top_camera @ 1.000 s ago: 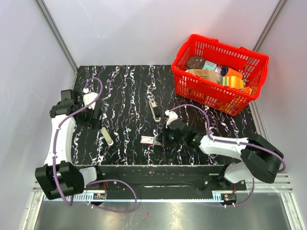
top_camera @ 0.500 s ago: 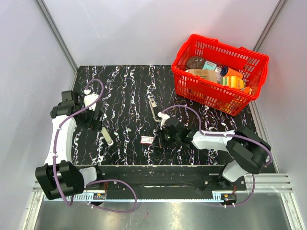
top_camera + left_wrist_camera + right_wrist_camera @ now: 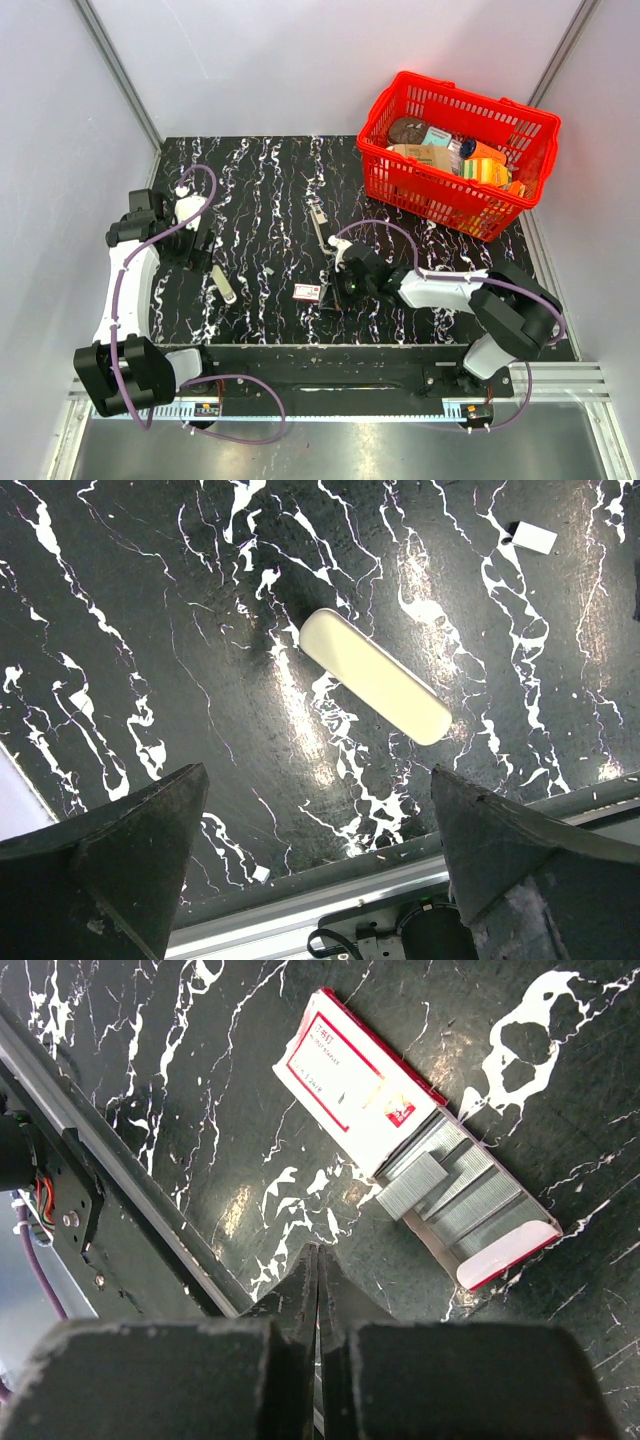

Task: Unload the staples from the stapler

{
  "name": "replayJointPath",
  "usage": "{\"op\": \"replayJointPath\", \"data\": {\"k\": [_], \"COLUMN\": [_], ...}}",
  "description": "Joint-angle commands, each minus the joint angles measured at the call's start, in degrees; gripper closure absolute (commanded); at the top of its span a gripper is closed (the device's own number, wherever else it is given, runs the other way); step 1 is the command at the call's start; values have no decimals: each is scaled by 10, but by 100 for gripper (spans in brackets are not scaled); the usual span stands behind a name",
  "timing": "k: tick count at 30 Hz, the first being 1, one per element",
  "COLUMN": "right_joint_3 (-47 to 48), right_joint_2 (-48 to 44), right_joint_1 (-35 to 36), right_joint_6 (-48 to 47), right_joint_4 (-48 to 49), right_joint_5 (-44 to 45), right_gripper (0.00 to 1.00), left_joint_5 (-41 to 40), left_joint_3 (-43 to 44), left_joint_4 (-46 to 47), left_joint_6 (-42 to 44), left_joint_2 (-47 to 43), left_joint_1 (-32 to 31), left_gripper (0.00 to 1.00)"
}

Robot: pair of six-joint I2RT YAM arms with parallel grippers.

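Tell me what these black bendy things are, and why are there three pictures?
They are two robot arms, each ending in a pincer. One picture looks down from above; the other two come from cameras on the wrists. On the black table lie a thin grey stapler, a cream oblong piece and an open staple box. A full red basket sits at the far right corner. The left pincer is wide open near the cream piece, holding nothing. The right pincer is shut beside the staple box, nothing visible between its tips.
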Motion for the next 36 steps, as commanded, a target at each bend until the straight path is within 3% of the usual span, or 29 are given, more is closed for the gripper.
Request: {"op": "replayJointPath", "data": {"k": [1, 36], "right_joint_3": [32, 88], "right_joint_2": [14, 87], "right_joint_1": [-6, -44], "right_joint_6": [-19, -31], "right_joint_4": [-16, -45], "right_joint_5": [-9, -47], "right_gripper": [100, 100], "left_joint_5": [-1, -3], "left_joint_3": [-3, -14], "left_joint_4": [21, 27], "left_joint_6": [4, 18], "left_joint_2": [-10, -24], "left_joint_1": [2, 1], "left_gripper": [1, 1]}}
